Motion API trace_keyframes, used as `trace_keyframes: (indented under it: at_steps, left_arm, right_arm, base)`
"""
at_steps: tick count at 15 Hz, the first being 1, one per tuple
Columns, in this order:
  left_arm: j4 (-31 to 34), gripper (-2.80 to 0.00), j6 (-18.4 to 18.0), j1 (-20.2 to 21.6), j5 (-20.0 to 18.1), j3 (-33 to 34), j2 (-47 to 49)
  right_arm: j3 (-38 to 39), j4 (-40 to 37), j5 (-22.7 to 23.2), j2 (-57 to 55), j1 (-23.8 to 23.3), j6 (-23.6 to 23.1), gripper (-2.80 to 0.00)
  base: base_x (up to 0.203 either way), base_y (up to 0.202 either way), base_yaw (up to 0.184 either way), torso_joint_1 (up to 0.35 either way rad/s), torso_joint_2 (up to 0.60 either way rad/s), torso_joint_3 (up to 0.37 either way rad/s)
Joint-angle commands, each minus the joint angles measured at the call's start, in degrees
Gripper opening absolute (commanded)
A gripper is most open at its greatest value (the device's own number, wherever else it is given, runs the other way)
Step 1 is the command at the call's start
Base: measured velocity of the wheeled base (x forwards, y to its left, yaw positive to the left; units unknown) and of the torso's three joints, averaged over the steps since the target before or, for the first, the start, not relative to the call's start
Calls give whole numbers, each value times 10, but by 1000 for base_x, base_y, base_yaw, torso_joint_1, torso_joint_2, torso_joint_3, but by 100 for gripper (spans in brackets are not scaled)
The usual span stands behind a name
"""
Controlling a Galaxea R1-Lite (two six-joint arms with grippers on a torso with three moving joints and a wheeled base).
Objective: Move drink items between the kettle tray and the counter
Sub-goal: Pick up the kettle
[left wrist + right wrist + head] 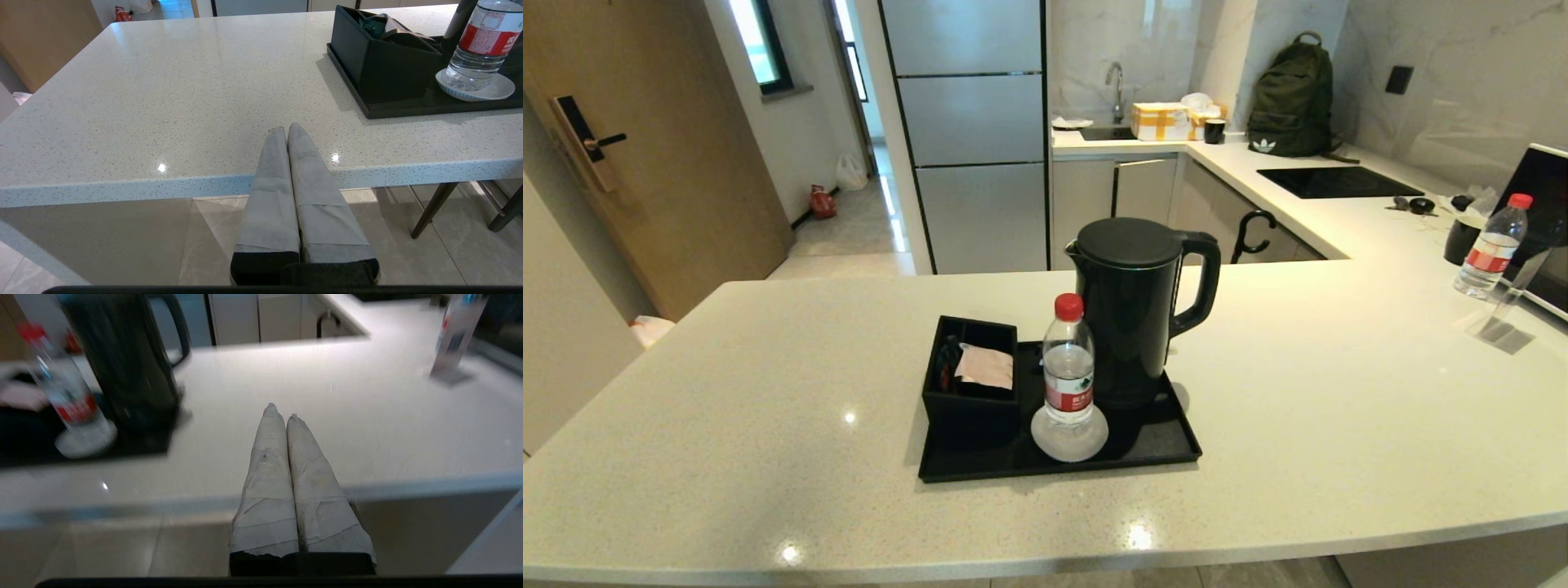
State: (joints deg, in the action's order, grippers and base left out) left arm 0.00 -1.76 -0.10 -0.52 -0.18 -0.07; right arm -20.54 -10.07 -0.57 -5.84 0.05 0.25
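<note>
Both arms wait off the table's [1298, 425] near edge, fingers pressed together, empty. From the right end effector [281, 410], the upright bottle [1068, 359] stands at 10 o'clock on the tray [1160, 445], the kettle [1131, 310] behind it. The left end effector [288, 128] sees it at 2 o'clock.

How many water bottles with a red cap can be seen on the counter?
2. One water bottle stands on the white coaster in the kettle tray, beside the kettle. A second bottle stands on the counter far to the right.
</note>
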Motion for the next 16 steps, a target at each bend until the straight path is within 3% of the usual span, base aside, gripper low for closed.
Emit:
trace_keyframes:
  at_steps: [1,3,7,10,14,15,16]
  left_arm:
    - [0,-280,-1,0,0,0,1]
    - [0,-280,0,0,0,0,1]
    - [0,-280,0,0,0,0,1]
    - [0,-280,0,0,0,0,1]
    - [0,-280,-1,0,0,0,1]
    - [0,-280,-1,0,0,0,1]
    - [0,-280,0,-1,0,0,1]
  right_arm:
    - [-187,-78,15,-146,5,6,-280]
    - [-273,-108,46,-273,10,14,-280]
    - [-238,-32,144,-492,17,20,-280]
    - [-213,75,195,-660,34,21,-280]
    - [-200,277,211,-831,75,33,-280]
    - [-199,325,201,-860,94,42,0]
    - [-198,363,177,-880,109,49,0]
  base:
    - [0,0,0,0,0,0]
    - [0,0,0,0,0,0]
    - [0,0,0,0,0,0]
    - [0,0,0,0,0,0]
    - [0,0,0,0,0,0]
    - [0,0,0,0,0,0]
    - [0,0,0,0,0,0]
